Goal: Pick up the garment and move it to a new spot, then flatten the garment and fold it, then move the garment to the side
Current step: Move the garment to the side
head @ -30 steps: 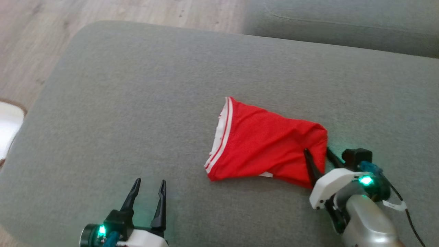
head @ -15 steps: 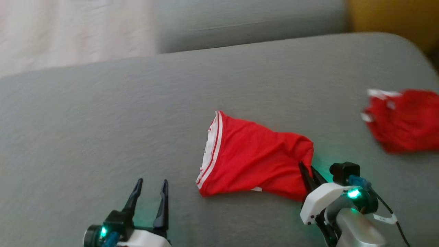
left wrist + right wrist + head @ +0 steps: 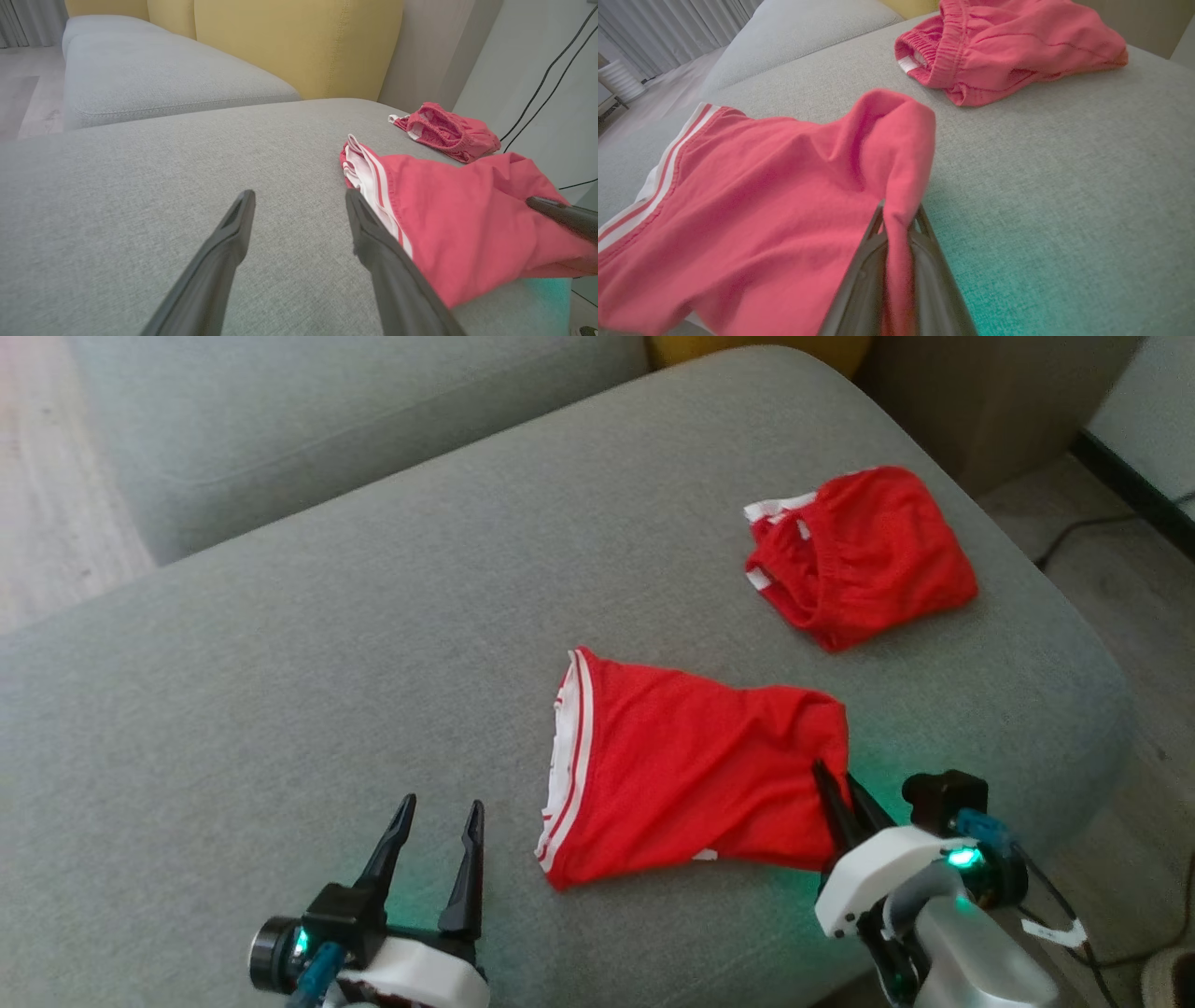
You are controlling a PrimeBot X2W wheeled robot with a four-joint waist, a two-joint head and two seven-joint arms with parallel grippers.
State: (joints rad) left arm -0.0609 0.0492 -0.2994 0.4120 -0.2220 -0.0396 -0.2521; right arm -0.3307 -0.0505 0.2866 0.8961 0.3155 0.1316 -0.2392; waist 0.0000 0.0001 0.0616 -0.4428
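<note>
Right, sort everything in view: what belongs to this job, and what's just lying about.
Job: red fabric garment with white-striped edge, pinched by the right tool; open left tool; grey fabric sofa cushion underneath.
Lying about: bunched red fabric shorts farther back; yellow sofa backrest.

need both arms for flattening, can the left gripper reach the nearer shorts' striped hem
Probably yes: the left gripper is open, with just bare cushion between it and the striped hem beside it.
</note>
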